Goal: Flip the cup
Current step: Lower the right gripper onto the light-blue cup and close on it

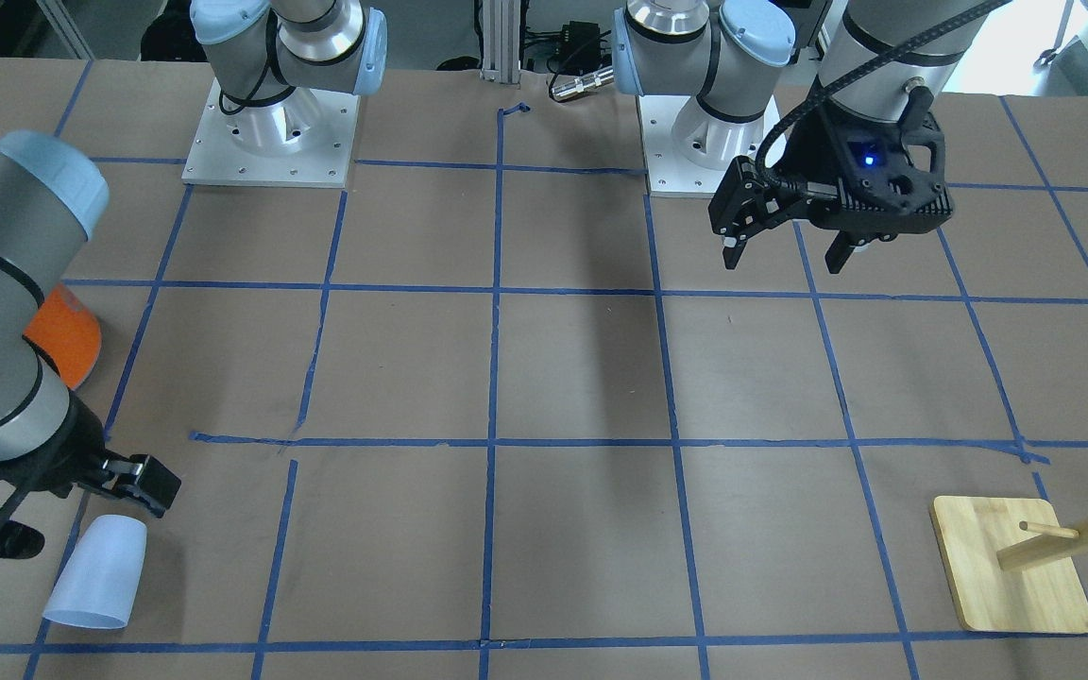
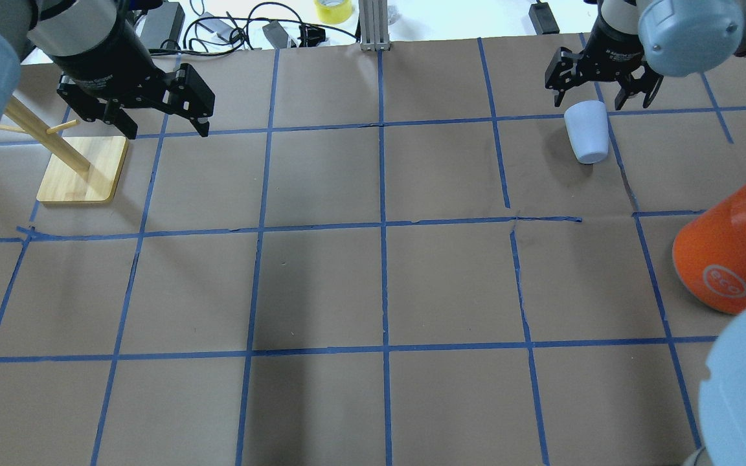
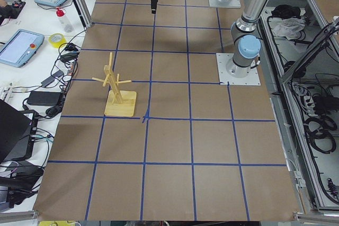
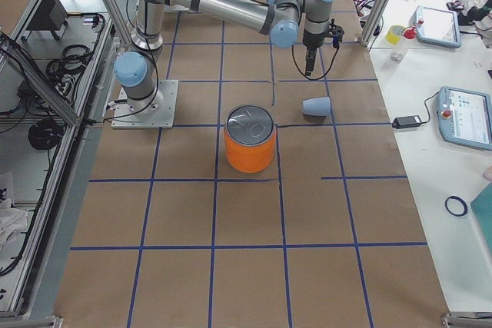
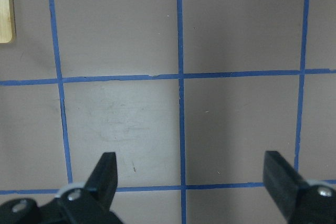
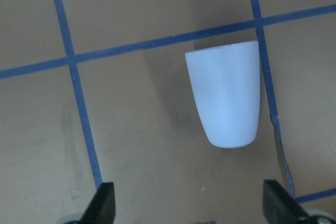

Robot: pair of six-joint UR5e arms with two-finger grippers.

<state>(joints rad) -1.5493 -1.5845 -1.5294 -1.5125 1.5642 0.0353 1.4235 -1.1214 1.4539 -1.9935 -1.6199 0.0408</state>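
The cup (image 2: 587, 133) is small, pale blue-white and tapered. It lies on its side at the far right of the table, rim pointing away from the robot's base. It also shows in the front view (image 1: 95, 571), the right wrist view (image 6: 226, 98) and the right side view (image 4: 317, 105). My right gripper (image 2: 599, 97) is open and empty. It hovers just beyond the cup's narrow end, apart from it (image 1: 81, 518) (image 6: 191, 203). My left gripper (image 2: 167, 128) is open and empty over bare table at the far left (image 1: 783, 258) (image 5: 191, 171).
A large orange can (image 2: 729, 259) with a silver top (image 4: 250, 147) stands near the right edge, closer to the robot than the cup. A wooden peg stand on a square base (image 2: 81, 171) (image 1: 1007, 567) is at the far left, beside my left gripper.
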